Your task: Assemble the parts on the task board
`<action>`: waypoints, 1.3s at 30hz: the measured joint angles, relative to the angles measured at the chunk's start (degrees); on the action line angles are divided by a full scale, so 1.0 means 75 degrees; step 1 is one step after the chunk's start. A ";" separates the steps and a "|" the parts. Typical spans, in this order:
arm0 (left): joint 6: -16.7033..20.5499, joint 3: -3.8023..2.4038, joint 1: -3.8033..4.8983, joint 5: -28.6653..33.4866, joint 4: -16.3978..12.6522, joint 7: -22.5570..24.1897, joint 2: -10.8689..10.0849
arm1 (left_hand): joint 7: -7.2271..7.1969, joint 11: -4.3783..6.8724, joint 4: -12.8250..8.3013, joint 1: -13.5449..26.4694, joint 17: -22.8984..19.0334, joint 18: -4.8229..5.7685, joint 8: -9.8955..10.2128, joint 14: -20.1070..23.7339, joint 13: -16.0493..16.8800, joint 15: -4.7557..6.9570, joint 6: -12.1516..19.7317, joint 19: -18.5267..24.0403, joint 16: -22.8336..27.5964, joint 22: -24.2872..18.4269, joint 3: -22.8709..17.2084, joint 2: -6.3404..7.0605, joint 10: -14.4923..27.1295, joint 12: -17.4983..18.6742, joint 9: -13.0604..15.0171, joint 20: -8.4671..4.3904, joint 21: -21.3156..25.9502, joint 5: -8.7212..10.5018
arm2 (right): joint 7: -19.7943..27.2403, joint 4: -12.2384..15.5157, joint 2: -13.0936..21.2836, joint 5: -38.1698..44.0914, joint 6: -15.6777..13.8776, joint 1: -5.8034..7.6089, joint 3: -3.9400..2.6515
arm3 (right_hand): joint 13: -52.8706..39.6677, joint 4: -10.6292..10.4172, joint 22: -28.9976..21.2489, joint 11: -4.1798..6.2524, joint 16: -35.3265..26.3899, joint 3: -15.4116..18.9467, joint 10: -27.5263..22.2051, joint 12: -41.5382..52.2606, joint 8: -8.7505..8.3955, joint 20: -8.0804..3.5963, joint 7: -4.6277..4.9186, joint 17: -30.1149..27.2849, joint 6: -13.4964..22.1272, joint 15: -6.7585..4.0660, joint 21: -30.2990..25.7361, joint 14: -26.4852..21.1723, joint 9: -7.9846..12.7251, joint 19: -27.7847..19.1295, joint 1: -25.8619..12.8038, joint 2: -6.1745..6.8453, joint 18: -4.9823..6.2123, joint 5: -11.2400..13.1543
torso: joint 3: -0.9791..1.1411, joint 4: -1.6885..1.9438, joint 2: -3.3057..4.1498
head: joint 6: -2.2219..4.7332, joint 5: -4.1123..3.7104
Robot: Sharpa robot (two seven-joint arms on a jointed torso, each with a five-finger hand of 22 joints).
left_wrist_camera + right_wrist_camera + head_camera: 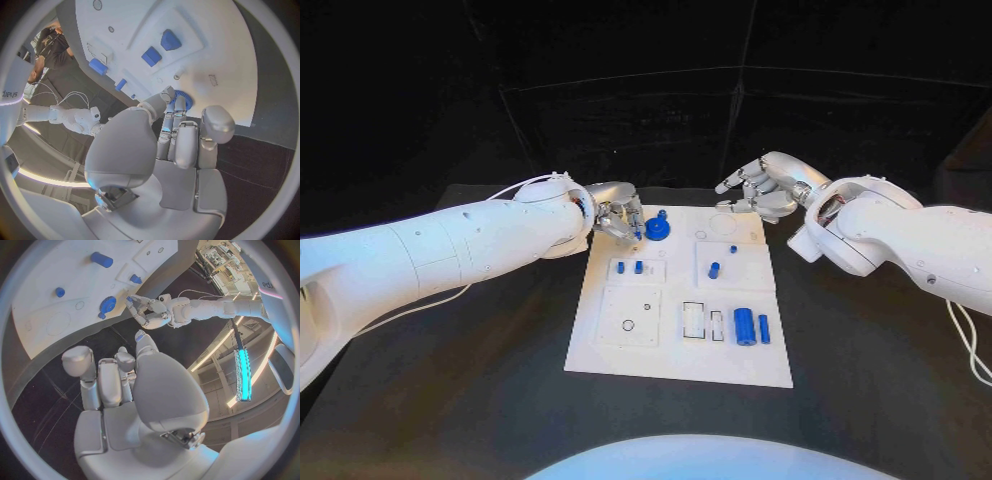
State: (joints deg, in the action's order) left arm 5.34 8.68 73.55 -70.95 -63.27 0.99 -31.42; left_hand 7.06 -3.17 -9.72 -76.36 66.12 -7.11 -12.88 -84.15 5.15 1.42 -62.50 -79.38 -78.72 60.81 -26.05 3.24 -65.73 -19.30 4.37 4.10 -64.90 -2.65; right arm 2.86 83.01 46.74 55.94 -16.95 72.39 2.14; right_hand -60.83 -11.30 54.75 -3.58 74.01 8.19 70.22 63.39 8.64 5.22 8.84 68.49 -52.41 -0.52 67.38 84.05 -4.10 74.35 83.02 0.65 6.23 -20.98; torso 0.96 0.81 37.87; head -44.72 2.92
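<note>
The black table (473,400) carries the white task board (678,345) square in front of the robot, and both white arms reach in over its far end. The left hand (615,215) is down at the board's far left corner, its fingertips (167,95) holding a small blue peg just beside the round blue gear-like part (658,229). The right hand (764,187) hovers just past the far right corner, fingers loosely curled and apart, holding nothing. I'd say the step in hand is placing that small peg beside the round part at the far edge. Next the left hand would need to settle it and lift clear without dragging it. The rest wait: two small blue blocks (629,267) mid-left, a peg (714,269) mid-right, and the blue cylinders (751,327) near the front.
</note>
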 measured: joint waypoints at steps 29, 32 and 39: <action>-0.0527 0.0014 -0.0096 0.0069 0.0227 -0.0083 0.0109 | -0.0014 0.0027 -0.0001 0.0038 -0.0027 -0.0001 0.0032 0.0000 -0.0012 -0.0001 -0.0061 0.0000 0.0000 -0.0002 0.0002 0.0026 -0.0026 0.0000 -0.0025 0.0000 0.0000 0.0000 | -0.0001 0.0009 0.0005 0.0000 0.0000 0.0000 0.0001 | 0.0001 0.0000 0.0000 0.0000 0.0000 0.0000 0.0000 0.0000 0.0000 0.0000 0.0000 0.0005 0.0000 0.0000 0.0000 0.0000 0.0000 0.0000 0.0000 0.0000 0.0000 0.0000 | 0.0004 -0.0015 0.0004 | -0.0011 0.0006; -0.0538 0.0014 -0.0097 0.0072 0.0230 -0.0086 0.0115 | -0.0014 0.0027 -0.0001 0.0037 -0.0027 -0.0001 0.0033 0.0000 -0.0013 -0.0001 -0.0061 0.0000 0.0000 -0.0003 0.0002 0.0026 -0.0026 0.0000 -0.0021 0.0000 0.0000 0.0000 | -0.0001 0.0008 0.0003 0.0000 0.0000 0.0000 0.0001 | 0.0001 0.0000 -0.0001 0.0000 0.0000 0.0000 0.0000 0.0000 0.0000 0.0000 0.0000 0.0005 0.0000 0.0000 0.0000 0.0000 0.0000 0.0000 0.0000 0.0000 0.0000 0.0000 | 0.0003 -0.0012 0.0004 | -0.0021 0.0001; -0.0603 0.0025 -0.0115 0.0075 0.0231 -0.0091 0.0123 | -0.0014 0.0042 -0.0002 0.0048 -0.0044 -0.0001 0.0034 0.0000 -0.0023 -0.0001 -0.0061 0.0001 0.0000 0.0018 0.0003 0.0037 -0.0095 0.0000 -0.0016 0.0000 0.0000 0.0000 | 0.0000 0.0003 -0.0002 0.0000 0.0001 0.0000 0.0001 | 0.0001 0.0000 0.0000 0.0000 0.0000 0.0000 0.0000 0.0000 0.0000 0.0000 0.0000 0.0004 0.0000 0.0000 0.0000 0.0000 0.0000 0.0000 0.0000 0.0000 0.0000 0.0000 | 0.0002 -0.0010 0.0006 | -0.0040 -0.0001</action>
State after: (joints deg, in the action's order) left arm 0.82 8.87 72.69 -70.39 -61.54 0.31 -30.49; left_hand 6.95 -2.86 -9.73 -76.00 65.79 -7.12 -12.63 -84.15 4.98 1.42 -62.96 -79.38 -78.72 60.95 -26.03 3.52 -66.44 -19.30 4.26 4.10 -64.89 -2.65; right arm 2.86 83.03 46.73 55.94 -16.94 72.39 2.15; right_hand -60.82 -11.30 54.75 -3.58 74.01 8.19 70.22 63.39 8.64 5.22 8.84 68.52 -52.41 -0.52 67.38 84.04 -4.10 74.35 83.02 0.65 6.23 -20.98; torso 0.97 0.74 37.91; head -45.02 2.91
